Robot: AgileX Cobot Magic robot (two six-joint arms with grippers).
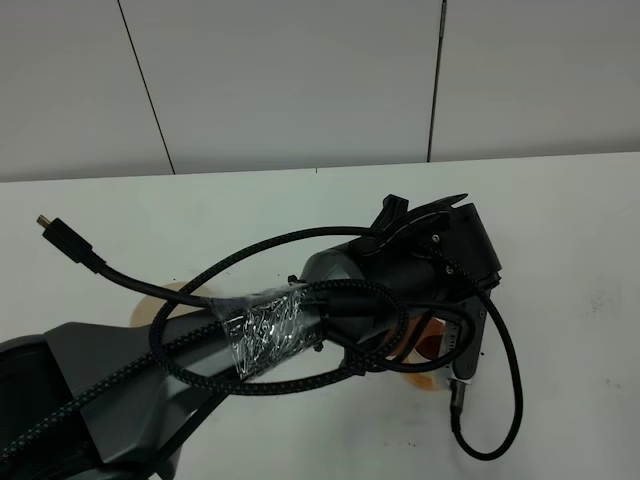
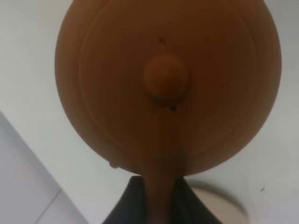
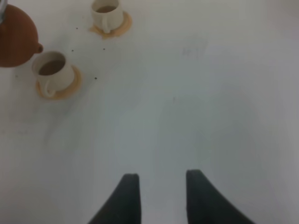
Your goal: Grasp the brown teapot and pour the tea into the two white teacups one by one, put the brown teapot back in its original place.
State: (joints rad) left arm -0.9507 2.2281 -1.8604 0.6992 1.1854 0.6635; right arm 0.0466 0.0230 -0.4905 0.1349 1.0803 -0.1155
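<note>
- The brown teapot [image 2: 168,84] fills the left wrist view from above — round lid, knob in the middle, loop handle running down between the dark fingers [image 2: 124,205].
- The left gripper [image 2: 156,205] is clamped on that handle, its two fingers pressed against it from either side.
- In the right wrist view the teapot [image 3: 16,42] sits at the frame's edge, its short spout just beside the rim of the nearer white teacup [image 3: 52,72].
- That nearer cup stands on a small orange saucer [image 3: 70,86] and holds brown liquid.
- The farther white teacup [image 3: 106,15] lies beyond the teapot's spout, well apart from the nearer cup, on its own orange saucer [image 3: 122,25]; it too shows brown liquid inside.
- A beige coaster disc [image 2: 224,205] shows below the teapot in the left wrist view, on the handle side, partly hidden by the pot and the gripper.
- The right gripper [image 3: 159,196] hangs over bare white table [image 3: 210,93], well apart from the teapot and cups — its jaws stand apart with nothing between them.
- From the high camera the left arm [image 1: 330,300] with its black cables [image 1: 180,330] covers nearly everything; only slivers of orange and beige show beside it, too little to tell what they are.
</note>
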